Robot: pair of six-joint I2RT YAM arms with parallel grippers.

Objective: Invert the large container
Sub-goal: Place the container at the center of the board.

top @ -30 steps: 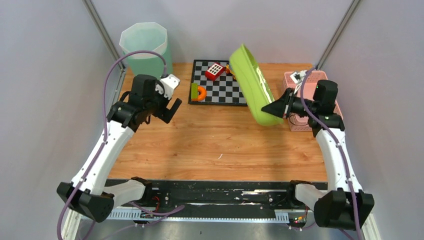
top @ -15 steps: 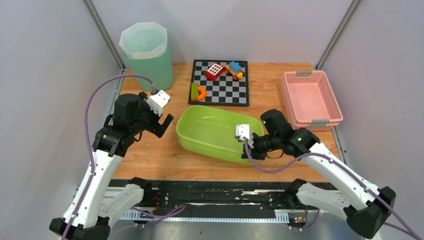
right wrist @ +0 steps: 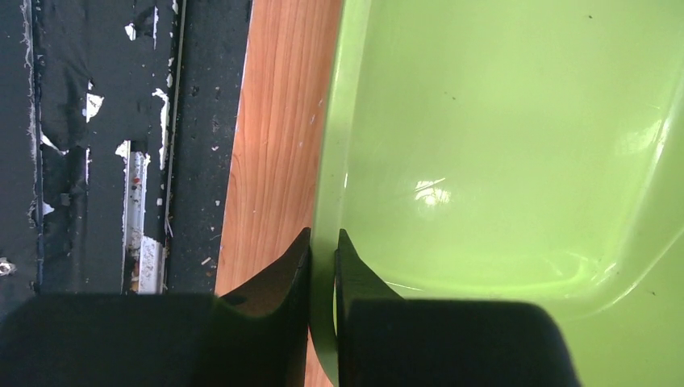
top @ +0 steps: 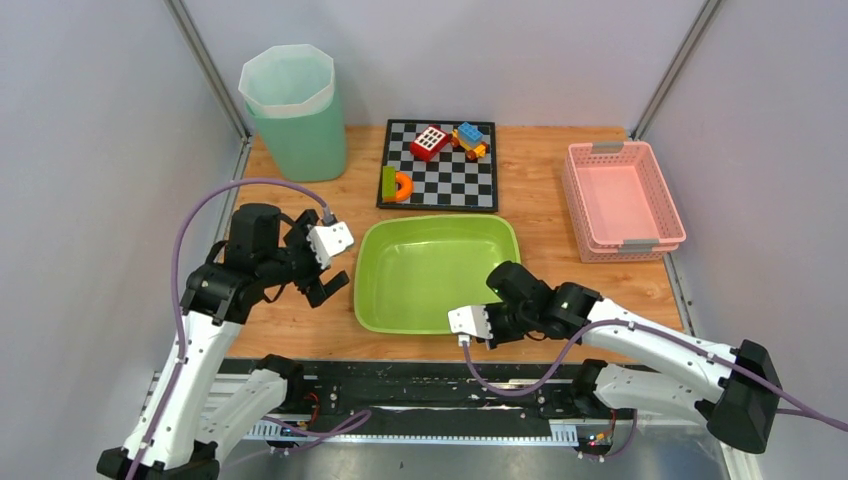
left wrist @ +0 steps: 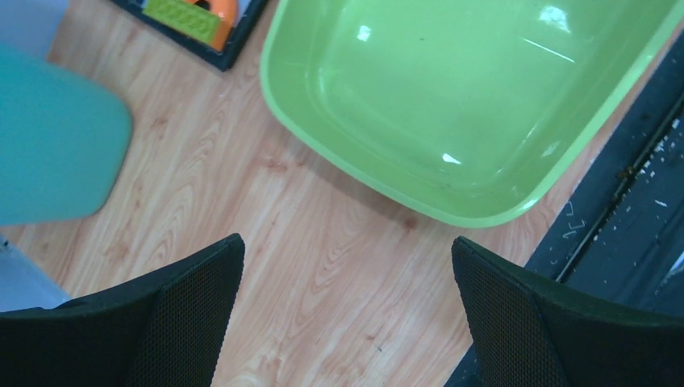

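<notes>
You have the wooden table (top: 560, 215) in front of you, and the large container (top: 430, 270), a glossy green tub, sits on it open side up at the near middle, its long near edge close to the black rail by the arm bases. Your right gripper (right wrist: 323, 242) is pinching that tub's near rim, towards the right corner: one finger is inside the wall and one is outside, with only the thin green lip between them. Your left gripper (left wrist: 347, 246) is spread wide over bare wood just left of the tub and touches nothing; the tub's left corner lies just ahead of its fingers. At the far left corner stands a teal bin (top: 292, 100) with a pale liner. A pink basket (top: 622, 195) sits at the far right, well apart from the tub. Just beyond the tub lies a black-and-white checkerboard (top: 450, 178) carrying small toy blocks (top: 430, 141). Any marking on the blocks is too small to read.
</notes>
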